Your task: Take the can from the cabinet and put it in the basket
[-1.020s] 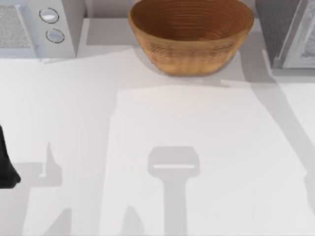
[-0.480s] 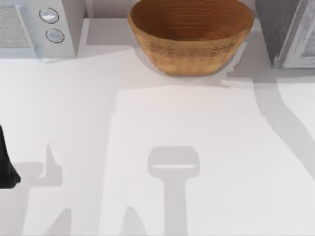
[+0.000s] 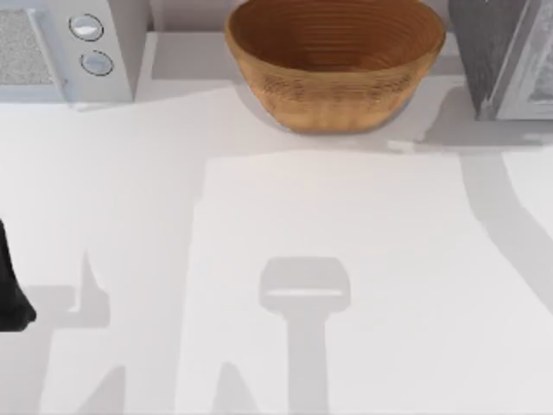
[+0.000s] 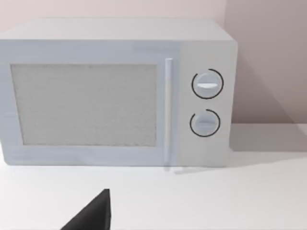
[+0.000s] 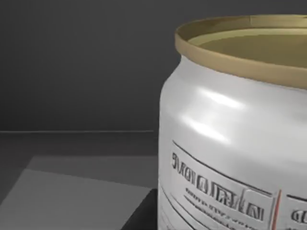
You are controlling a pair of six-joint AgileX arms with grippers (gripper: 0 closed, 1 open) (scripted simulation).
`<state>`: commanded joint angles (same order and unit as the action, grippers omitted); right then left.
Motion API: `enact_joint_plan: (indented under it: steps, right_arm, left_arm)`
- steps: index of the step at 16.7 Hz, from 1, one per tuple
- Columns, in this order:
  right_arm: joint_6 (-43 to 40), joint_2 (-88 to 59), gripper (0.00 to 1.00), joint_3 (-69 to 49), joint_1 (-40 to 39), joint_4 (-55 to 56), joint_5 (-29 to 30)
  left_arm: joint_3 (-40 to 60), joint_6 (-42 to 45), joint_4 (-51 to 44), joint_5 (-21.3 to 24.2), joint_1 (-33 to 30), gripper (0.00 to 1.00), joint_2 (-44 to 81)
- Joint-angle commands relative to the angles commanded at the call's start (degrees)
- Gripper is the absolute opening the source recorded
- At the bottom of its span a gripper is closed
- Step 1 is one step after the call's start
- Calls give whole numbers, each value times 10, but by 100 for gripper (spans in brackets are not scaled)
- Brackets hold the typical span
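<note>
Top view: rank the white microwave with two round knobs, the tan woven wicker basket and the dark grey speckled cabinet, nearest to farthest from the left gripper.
Measured from the left gripper, at the left edge of the table:
1. The white microwave, back left corner.
2. The wicker basket, back centre.
3. The grey cabinet, back right corner.

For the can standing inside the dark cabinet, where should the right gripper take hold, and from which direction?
Probably the can is best gripped across its smooth rounded side wall below the gold rim, approaching level from the cabinet opening, since it stands upright on the cabinet floor and the enclosure likely blocks a top-down approach.
</note>
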<state>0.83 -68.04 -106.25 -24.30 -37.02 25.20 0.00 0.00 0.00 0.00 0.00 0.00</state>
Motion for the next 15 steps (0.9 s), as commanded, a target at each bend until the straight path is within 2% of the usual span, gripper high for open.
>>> enact_joint_plan:
  steps: [4, 11, 15]
  right_arm:
    - [-2, 123, 0, 205, 44, 67, -46]
    - [-5, 397, 0, 681, 142, 215, -147]
    - [-7, 543, 0, 903, 195, 295, -201]
  left_arm:
    - [0, 0, 0, 0, 0, 100, 0]
    - [0, 0, 0, 0, 0, 100, 0]
    - [0, 0, 0, 0, 0, 100, 0]
